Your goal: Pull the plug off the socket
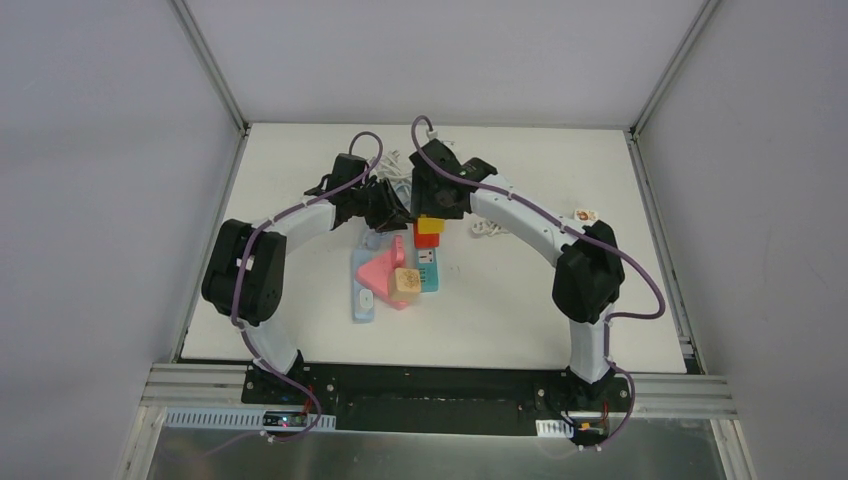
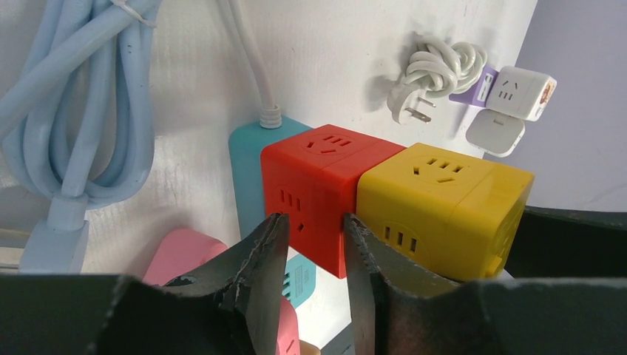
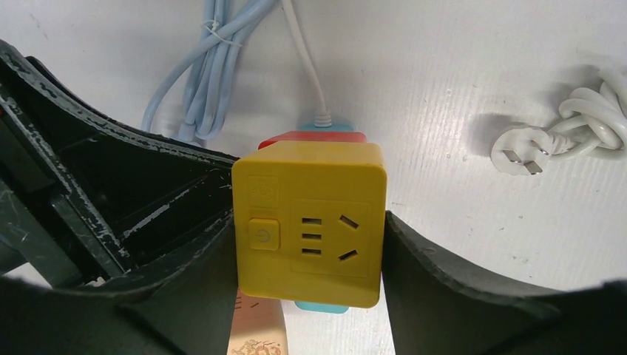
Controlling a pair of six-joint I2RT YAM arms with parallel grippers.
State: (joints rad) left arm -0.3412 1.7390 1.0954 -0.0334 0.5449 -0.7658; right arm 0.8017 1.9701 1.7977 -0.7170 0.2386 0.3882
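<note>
A yellow cube plug (image 3: 309,222) sits on top of a red cube socket (image 2: 318,177), which stands on a teal power strip (image 2: 248,159). In the top view the yellow cube (image 1: 430,226) and red cube (image 1: 423,243) lie at the table's middle. My right gripper (image 3: 309,248) is shut on the yellow cube, one finger on each side. My left gripper (image 2: 314,222) has its jaws a narrow gap apart, tips at the red cube's near face, with nothing between them. The two grippers show in the top view, left (image 1: 395,215) and right (image 1: 437,210).
A pink strip (image 1: 380,268), a light blue strip (image 1: 362,298) and a wooden cube (image 1: 406,281) lie beside the teal strip. A light blue cable bundle (image 2: 81,111) lies at the left. A coiled white cable (image 2: 432,74) and a white adapter (image 2: 521,92) lie at the right.
</note>
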